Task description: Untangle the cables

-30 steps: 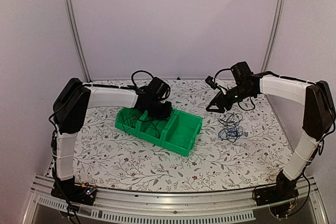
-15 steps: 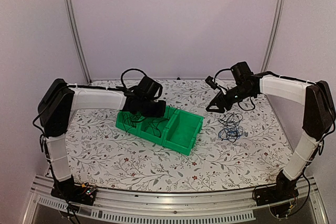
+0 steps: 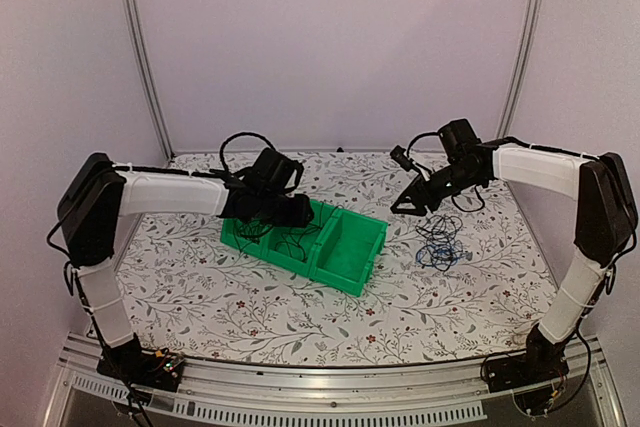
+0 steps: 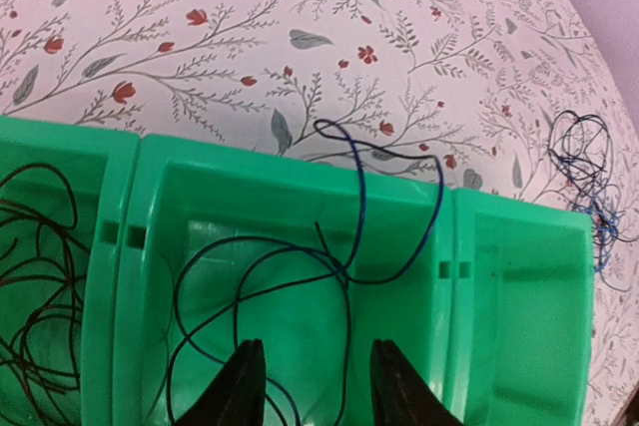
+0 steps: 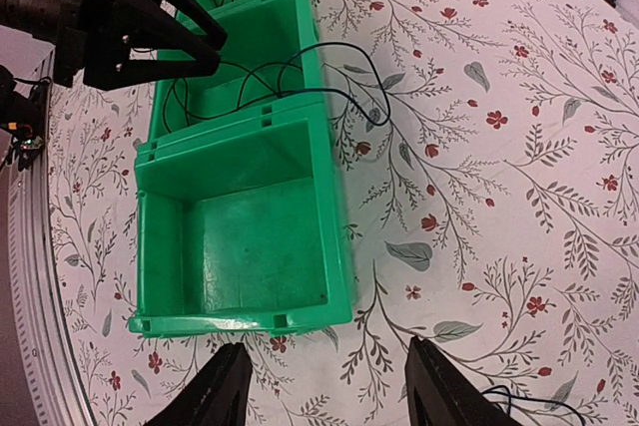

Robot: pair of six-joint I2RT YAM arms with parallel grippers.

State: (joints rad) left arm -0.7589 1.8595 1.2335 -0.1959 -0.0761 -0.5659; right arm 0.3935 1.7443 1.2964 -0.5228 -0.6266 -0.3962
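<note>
We judge the step in hand to be setting one freed blue cable (image 4: 356,202) into the middle compartment of the green bin (image 4: 300,175). The left gripper (image 4: 319,348) hangs right over that compartment with its jaws apart, clamping nothing. The cable coils below and ahead of the fingers, and one loop arches over the wall beyond them onto the table (image 3: 250,297). One strand runs down between the fingers, so we would rise straight up with the jaws kept wide to avoid dragging it out, and perhaps nudge the overhanging loop inward. Dark cables (image 4: 45,268) lie in the compartment to the gripper's left, and the one to its right looks bare. The right gripper (image 5: 327,348) is likewise spread and holding nothing. The remaining tangle (image 3: 437,245) lies on the table below and behind its fingertips. We cannot tell whether the strand touches either left finger, since the frame cuts it off there. From above the left gripper hides the compartment, and the tangle is too fine to count its wires.
</note>
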